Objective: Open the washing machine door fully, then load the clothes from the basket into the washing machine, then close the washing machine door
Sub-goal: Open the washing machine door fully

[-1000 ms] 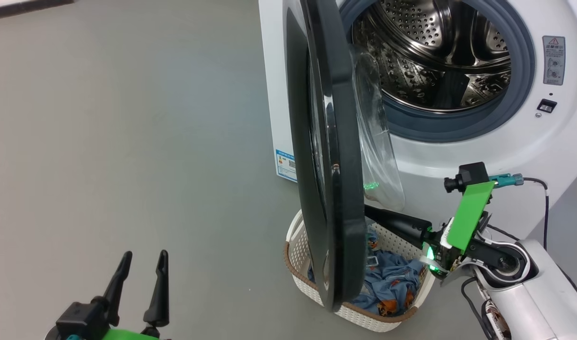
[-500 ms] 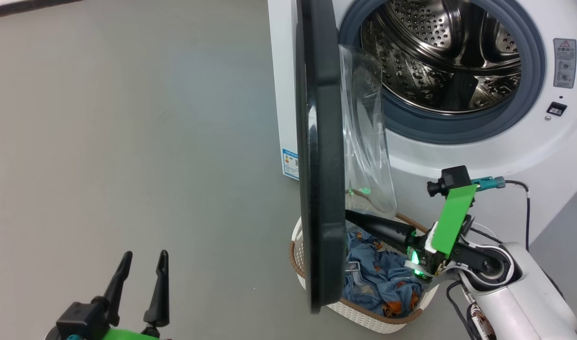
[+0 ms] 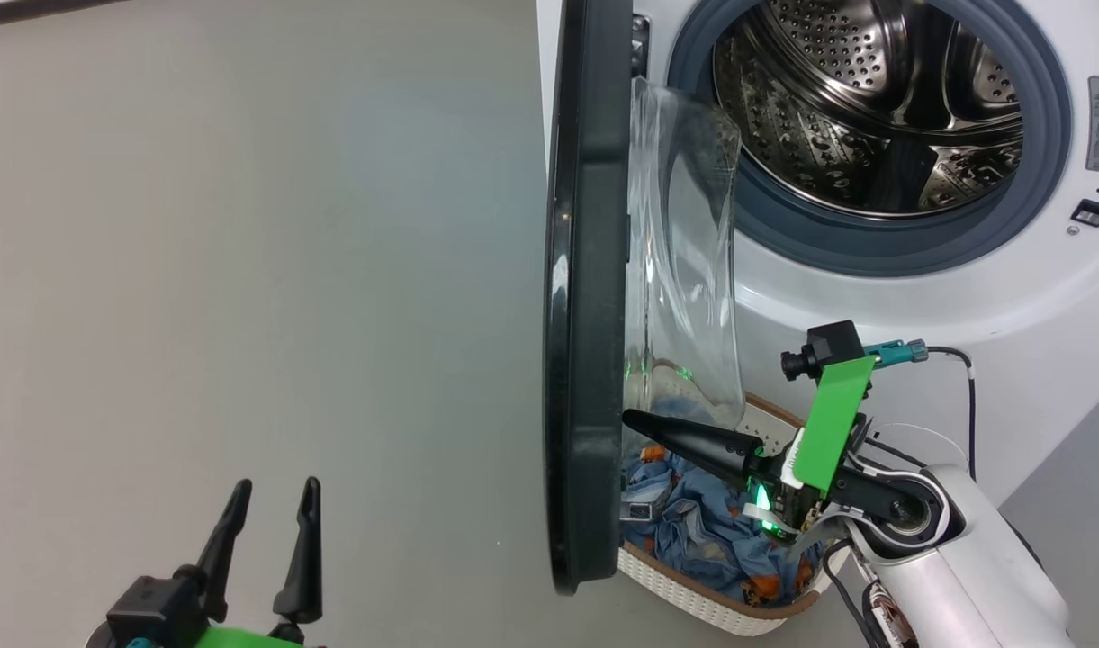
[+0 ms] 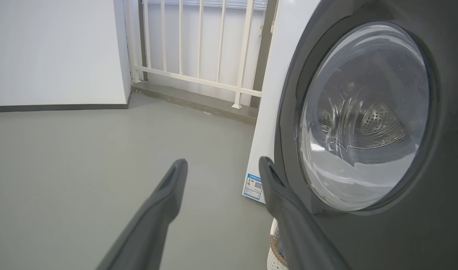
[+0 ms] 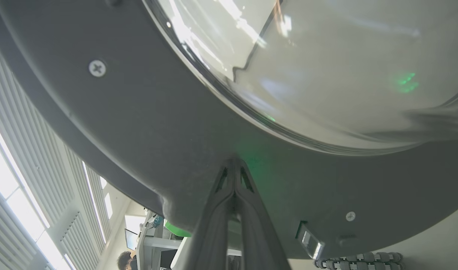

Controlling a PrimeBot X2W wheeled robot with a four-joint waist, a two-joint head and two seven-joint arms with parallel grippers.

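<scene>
While the right pincer [image 3: 635, 419], clenched shut on nothing, set its tips against the inner rim of the washing machine door [image 3: 590, 315], the door-opening step was in hand. The door stood edge-on in the head view, roughly square to the washing machine [image 3: 873, 306] and probably not fully back. The next move likely called for a further outward push, then a reach into the basket [image 3: 693, 589], where the clothes [image 3: 693, 522] lay just beside the door. The left pincer [image 3: 276, 490] hung released, well apart. A second earlier the door's lower edge crossed the basket; it had since swung further out, baring more cloth.
</scene>
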